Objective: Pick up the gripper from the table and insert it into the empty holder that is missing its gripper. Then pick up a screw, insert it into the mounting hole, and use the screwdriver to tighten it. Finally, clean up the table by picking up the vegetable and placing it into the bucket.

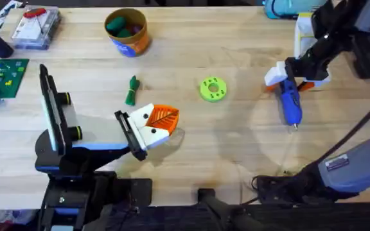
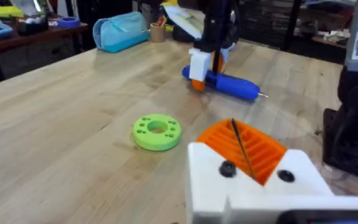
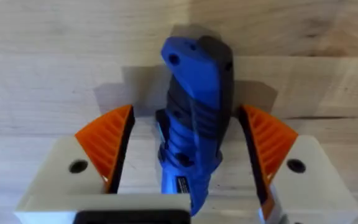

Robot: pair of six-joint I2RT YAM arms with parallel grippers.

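Your screwdriver (image 1: 290, 101) lies flat on the table (image 1: 236, 147) at the right, its long axis running near to far, the thin metal tip toward the near edge. Your right gripper (image 3: 188, 146) stands over its far end with the jaws spread, one orange pad on each side of the blue body, apart from it. Your left gripper (image 1: 162, 123) hovers above the table at centre-left, its orange pads pressed together on nothing, just near-left of the lime-green disc (image 1: 212, 89).
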